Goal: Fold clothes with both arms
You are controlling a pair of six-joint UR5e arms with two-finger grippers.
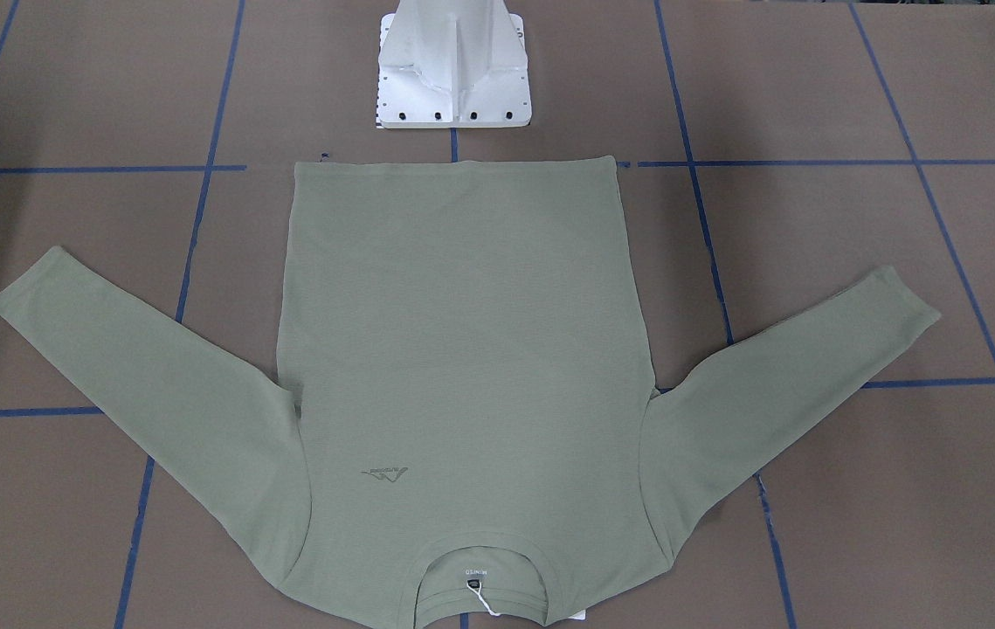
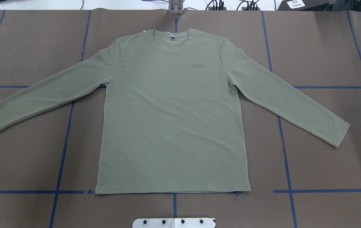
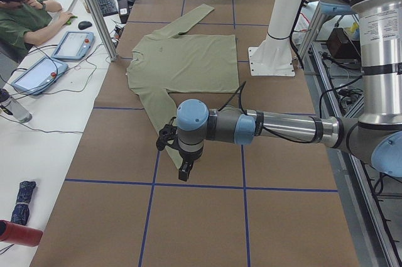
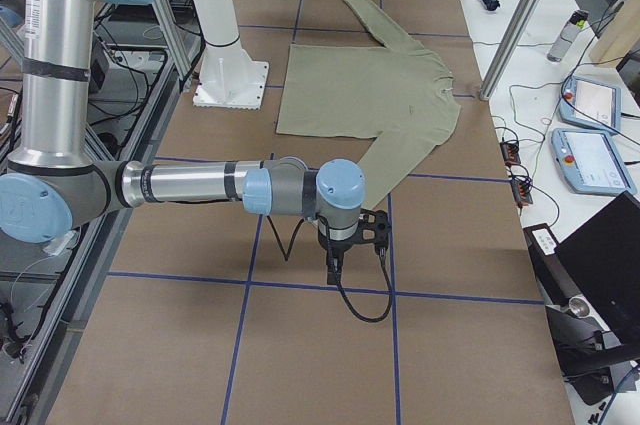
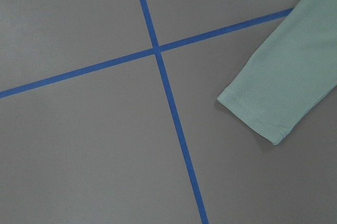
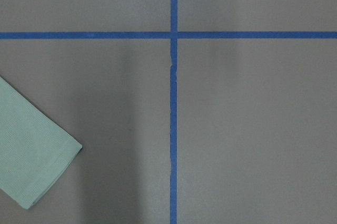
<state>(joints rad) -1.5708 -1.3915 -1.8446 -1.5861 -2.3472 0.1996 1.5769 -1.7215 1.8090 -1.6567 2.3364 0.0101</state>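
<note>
The sage-green shirt (image 2: 170, 114) lies flat and face up on the brown table, both sleeves spread out, its collar (image 1: 480, 568) at the edge far from the robot's base. My left arm hangs over the table past the left sleeve's end, with the left gripper (image 3: 183, 174) pointing down; its wrist view shows that sleeve's cuff (image 5: 263, 113). Beyond the right sleeve's end, the right gripper (image 4: 333, 273) also points down, with the cuff (image 6: 31, 166) low at the left in its wrist view. No fingers show in either wrist view, so I cannot tell whether either gripper is open or shut.
The white pedestal base (image 1: 453, 65) stands just behind the shirt's hem. Blue tape lines (image 2: 63, 148) grid the table. A person (image 3: 19, 9) sits at a side table with control tablets (image 3: 69, 44).
</note>
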